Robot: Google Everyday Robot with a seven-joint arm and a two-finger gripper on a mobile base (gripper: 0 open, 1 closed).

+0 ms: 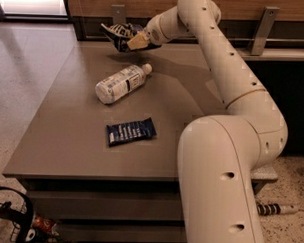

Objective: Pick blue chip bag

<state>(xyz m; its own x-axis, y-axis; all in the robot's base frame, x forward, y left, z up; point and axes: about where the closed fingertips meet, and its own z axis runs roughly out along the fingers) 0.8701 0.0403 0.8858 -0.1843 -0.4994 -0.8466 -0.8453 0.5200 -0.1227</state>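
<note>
The blue chip bag (119,32) is a crumpled dark-blue bag with white patches, at the far edge of the table (66,140). My gripper (136,41) reaches in from the right and is shut on the bag's right end. It holds the bag slightly above the tabletop. My arm stretches from the lower right across the table's right side.
A white plastic bottle (121,82) lies on its side at mid-table. A flat dark-blue bar wrapper (130,132) lies nearer the front. A wooden wall with metal brackets (260,29) stands behind the table. Cables (8,223) lie on the floor at the lower left.
</note>
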